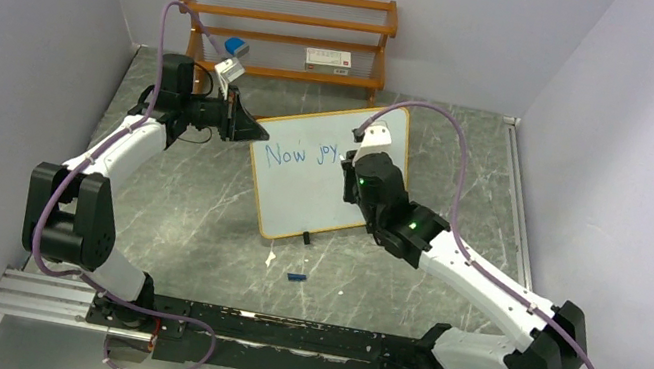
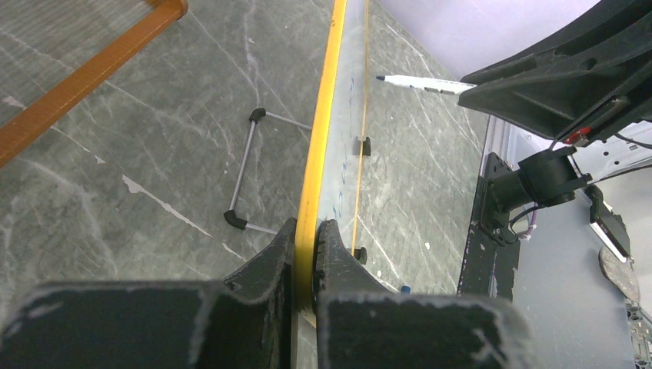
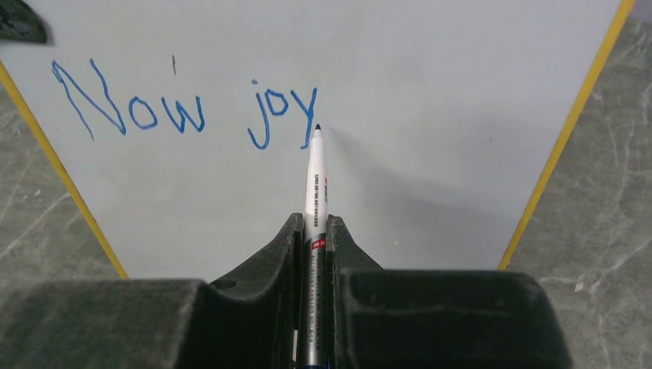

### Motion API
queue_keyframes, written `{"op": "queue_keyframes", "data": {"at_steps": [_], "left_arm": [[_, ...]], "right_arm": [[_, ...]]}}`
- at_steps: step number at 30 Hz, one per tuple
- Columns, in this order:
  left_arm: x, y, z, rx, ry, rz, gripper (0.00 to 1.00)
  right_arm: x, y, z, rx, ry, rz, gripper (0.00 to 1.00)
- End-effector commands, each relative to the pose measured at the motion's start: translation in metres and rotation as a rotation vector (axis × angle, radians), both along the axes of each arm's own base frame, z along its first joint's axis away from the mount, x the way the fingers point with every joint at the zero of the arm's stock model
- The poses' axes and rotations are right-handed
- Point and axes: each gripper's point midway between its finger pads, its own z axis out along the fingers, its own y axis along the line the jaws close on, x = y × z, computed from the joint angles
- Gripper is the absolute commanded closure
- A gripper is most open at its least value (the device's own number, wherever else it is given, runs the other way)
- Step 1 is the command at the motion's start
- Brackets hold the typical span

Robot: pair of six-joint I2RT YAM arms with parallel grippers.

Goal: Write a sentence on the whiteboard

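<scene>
With jaws clenched, the left gripper (image 2: 307, 247) grips the whiteboard (image 1: 324, 206) frame mid-worktop, the right gripper (image 3: 315, 231) grasps a marker (image 3: 316, 181) tipped beside the sentence (image 3: 184, 108) "Now joy", and the far-edge shelf rack (image 1: 286, 17) holds a box (image 1: 332, 60).

whiteboard (image 3: 461, 115) cropped at top, marker (image 3: 316, 181) rear hidden

Holds the whiteboard (image 1: 320, 199) at its upper-left corner with the left pincer (image 1: 250, 127), closed on the orange frame. Has the right pincer (image 1: 350, 160) closed at the board face, just right of the sentence (image 1: 301, 155) — blue, reading "Now joy", between the two pincers. Nearer the arm bases than the right pincer, on the grey marbled table (image 1: 194, 222): a small blue cap (image 1: 294, 277) — apart from the board's black foot (image 1: 306, 238). Beyond the left pincer, a wooden shelf rack (image 1: 289, 31) with a white box (image 1: 330, 58).
</scene>
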Motion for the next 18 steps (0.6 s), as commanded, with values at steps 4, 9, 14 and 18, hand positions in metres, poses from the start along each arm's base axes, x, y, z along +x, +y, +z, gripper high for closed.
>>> {"op": "queue_keyframes", "data": {"at_steps": [4, 9, 14, 18], "left_arm": [[-0.001, 0.003, -0.064, 0.166, 0.054, 0.038, 0.95], [-0.001, 0.003, -0.064, 0.165, 0.054, 0.038, 0.95], [0.000, 0.003, -0.064, 0.165, 0.054, 0.038, 0.95], [-0.001, 0.003, -0.064, 0.165, 0.055, 0.037, 0.95]], "right_arm": [[0.014, -0.008, 0.015, 0.019, -0.079, -0.056, 1.00], [0.018, -0.006, 0.017, 0.022, -0.092, -0.057, 1.00], [0.022, -0.003, 0.018, 0.020, -0.092, -0.053, 1.00], [0.023, -0.002, 0.014, 0.009, -0.085, -0.053, 1.00]]}}
